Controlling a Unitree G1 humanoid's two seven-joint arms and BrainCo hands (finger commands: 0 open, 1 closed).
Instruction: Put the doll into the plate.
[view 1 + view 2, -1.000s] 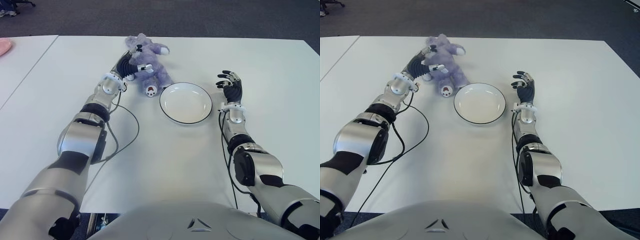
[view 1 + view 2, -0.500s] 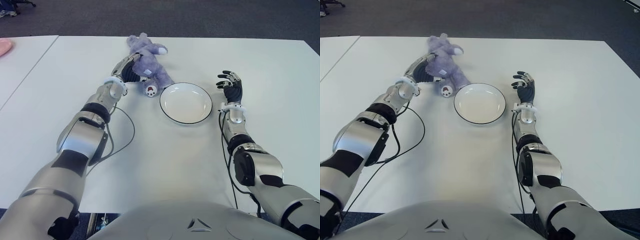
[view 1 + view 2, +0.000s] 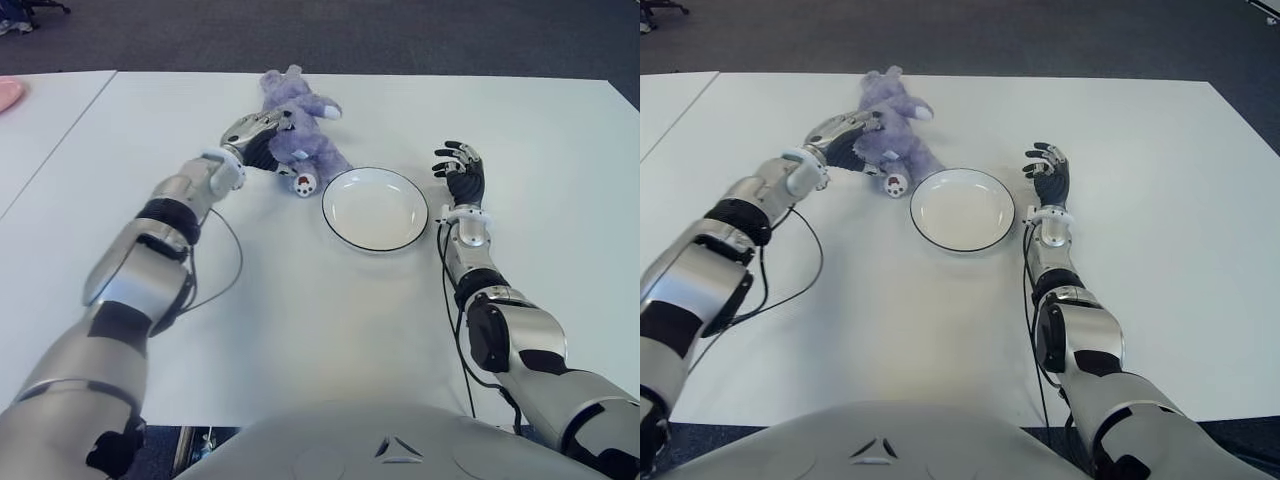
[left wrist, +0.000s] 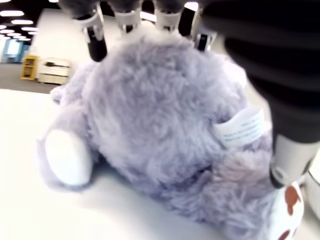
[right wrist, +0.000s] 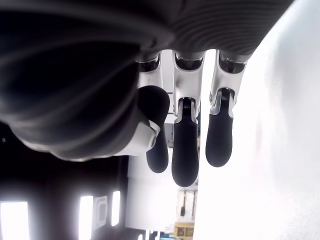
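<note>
Over the last second the left hand (image 3: 262, 133) has swung beside the doll (image 3: 300, 125), its fingers (image 4: 95, 37) still open around it, so closing on the doll looks next, while the right hand (image 3: 462, 175) waits open beside the plate's right.

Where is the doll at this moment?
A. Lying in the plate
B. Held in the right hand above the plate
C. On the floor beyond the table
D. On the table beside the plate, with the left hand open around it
D: the doll lies on the table just left of the empty plate, with the left hand open around its body; the right hand, right of the plate, holds nothing.
</note>
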